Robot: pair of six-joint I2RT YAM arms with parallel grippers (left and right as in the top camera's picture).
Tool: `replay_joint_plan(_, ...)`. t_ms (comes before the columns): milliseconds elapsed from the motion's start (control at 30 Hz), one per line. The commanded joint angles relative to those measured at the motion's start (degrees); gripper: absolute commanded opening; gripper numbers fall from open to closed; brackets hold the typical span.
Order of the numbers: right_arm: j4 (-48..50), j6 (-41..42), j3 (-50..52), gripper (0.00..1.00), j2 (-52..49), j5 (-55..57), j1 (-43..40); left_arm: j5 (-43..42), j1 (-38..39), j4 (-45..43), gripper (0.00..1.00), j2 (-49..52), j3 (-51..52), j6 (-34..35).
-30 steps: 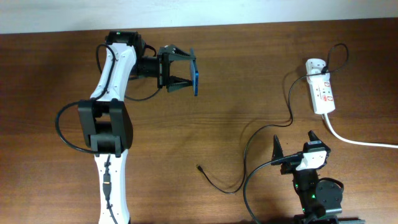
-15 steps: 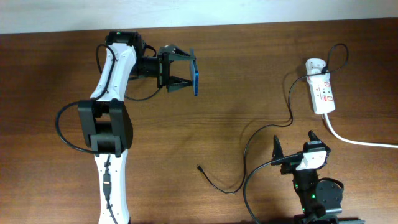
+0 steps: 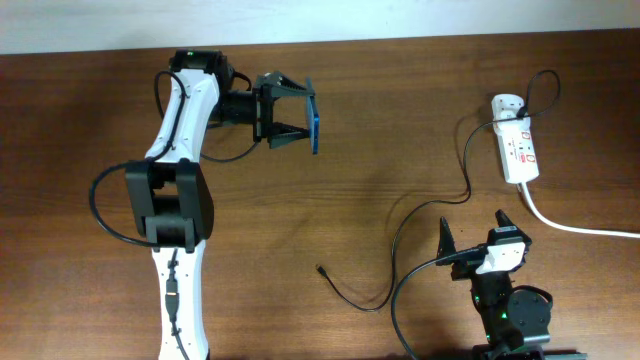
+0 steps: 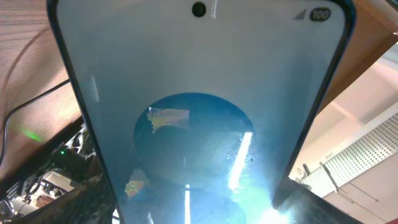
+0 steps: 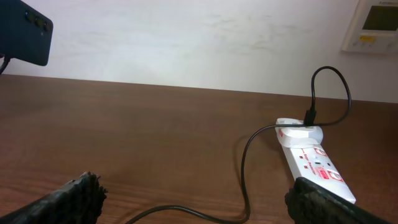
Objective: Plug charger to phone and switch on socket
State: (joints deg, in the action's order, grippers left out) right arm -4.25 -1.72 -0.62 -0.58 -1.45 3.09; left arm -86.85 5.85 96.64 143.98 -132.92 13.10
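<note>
My left gripper [image 3: 306, 117] is shut on the phone [image 3: 314, 119] and holds it on edge above the table at the upper left. In the left wrist view the phone's blue-and-white screen [image 4: 199, 118] with a blue oval fills the frame. Its dark back shows in the right wrist view [image 5: 25, 38]. The charger cable [image 3: 432, 205] runs from the socket [image 3: 518, 150] at the right down to its connector tip [image 3: 320, 269] on the table. My right gripper [image 3: 475, 237] is open and empty at the front right, with the cable [image 5: 244, 180] and the socket [image 5: 314, 163] ahead of it.
The socket's thick white cord [image 3: 575, 226] runs off the right edge. A white wall [image 5: 186, 37] stands behind the table. My left arm [image 3: 180, 170] stretches up the left side.
</note>
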Motion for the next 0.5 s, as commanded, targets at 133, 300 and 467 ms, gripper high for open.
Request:
replay_joint_plan(133,-0.31,0.24,0.31,0.98,0.37,0.24,-0.11,-3.34,-0.39,0.13,0.79,0.33,-1.49,0.15)
replay_joint_plan(300,-0.28,0.24,0.31,0.98,0.39,0.24,-0.11,-3.37,-0.39,0.13,0.79,0.33,-1.49,0.15)
replay_joint_plan(467,-0.28,0.24,0.31,0.98,0.39,0.24,-0.11,-3.34,-0.39,0.13,0.78,0.33,-1.49,0.15)
